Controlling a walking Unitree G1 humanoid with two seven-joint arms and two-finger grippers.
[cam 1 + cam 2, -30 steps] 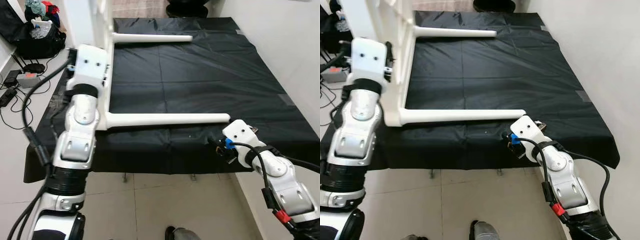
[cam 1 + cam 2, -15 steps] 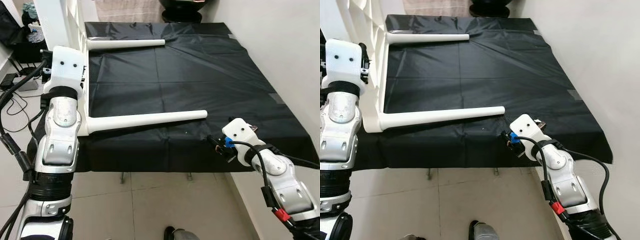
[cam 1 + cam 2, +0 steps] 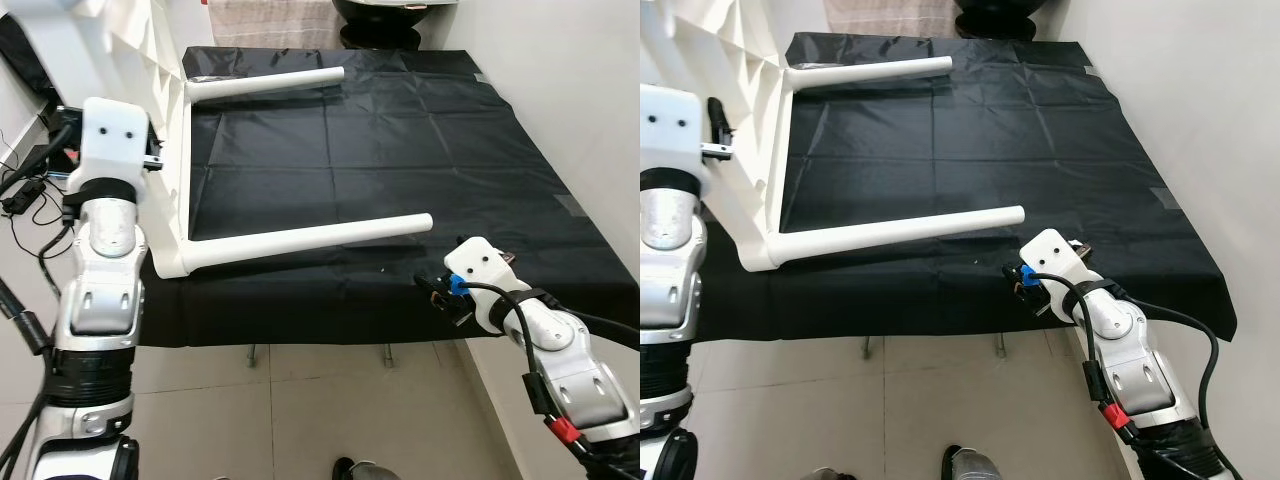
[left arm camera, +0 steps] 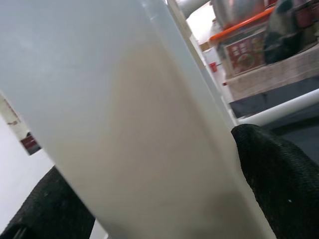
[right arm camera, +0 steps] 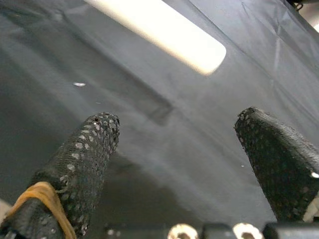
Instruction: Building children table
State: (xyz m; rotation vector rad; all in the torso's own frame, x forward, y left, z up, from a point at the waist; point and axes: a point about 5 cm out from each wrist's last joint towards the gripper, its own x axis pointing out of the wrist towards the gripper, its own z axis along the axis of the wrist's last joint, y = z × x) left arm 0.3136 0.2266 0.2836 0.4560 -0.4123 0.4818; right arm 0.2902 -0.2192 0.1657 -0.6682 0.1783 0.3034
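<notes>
A black sheet (image 3: 400, 150) covers the surface on which the white children's table (image 3: 175, 180) lies on its side, two legs reaching across the sheet, the nearer leg (image 3: 310, 238) ending just short of the right claw (image 5: 179, 149). The left claw (image 4: 149, 164) is clamped on the tabletop's white panel at its left edge (fingers pinching either side), while the right claw hangs wide open and empty. Turning it upright probably calls for a steady left grip and the right claw bracing that nearer leg.

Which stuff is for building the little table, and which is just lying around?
For the job:
white table frame, held by the left gripper
near leg
far leg
right gripper, open

Lying around:
black sheet
cables
</notes>
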